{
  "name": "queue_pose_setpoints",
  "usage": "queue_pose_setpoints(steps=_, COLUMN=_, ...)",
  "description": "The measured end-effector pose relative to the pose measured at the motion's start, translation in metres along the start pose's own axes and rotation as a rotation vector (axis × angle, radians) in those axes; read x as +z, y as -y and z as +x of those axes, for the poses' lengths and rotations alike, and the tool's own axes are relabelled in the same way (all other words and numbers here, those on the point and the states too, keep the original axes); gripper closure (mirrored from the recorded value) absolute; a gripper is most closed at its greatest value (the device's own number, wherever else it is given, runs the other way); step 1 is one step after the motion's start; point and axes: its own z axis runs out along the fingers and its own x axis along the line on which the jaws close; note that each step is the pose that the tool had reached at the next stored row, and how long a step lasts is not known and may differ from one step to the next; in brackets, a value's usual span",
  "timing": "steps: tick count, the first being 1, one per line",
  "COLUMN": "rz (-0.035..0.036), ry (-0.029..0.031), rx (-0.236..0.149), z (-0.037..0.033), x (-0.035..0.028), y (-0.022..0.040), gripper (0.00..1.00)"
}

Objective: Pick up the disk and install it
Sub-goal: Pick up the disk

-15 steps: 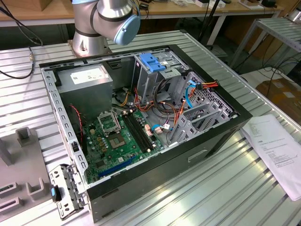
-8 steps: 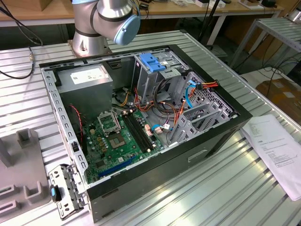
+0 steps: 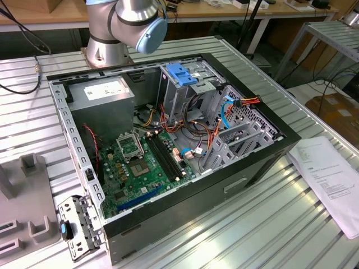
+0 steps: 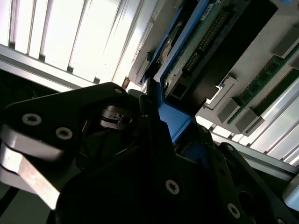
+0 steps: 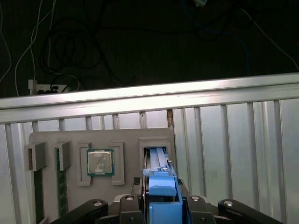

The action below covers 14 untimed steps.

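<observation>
One firm pinch of the gripper [image 5: 161, 211] on the disk [image 5: 161, 186] at its blue rails [image 4: 174, 119]; likely rigid, weighty, shock-sensitive, so best held by rails, never the circuit board [image 4: 198, 44].

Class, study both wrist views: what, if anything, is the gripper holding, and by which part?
The gripper holds the disk, clamped on the blue rail along its edge.
</observation>
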Motion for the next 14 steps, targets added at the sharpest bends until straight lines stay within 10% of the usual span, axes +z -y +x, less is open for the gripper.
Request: queue_pose_setpoints(steps=14, rz=0.0013, ry=0.0011, rx=-0.075, z=0.0001, x=0.0003, y=0.0, gripper=0.63)
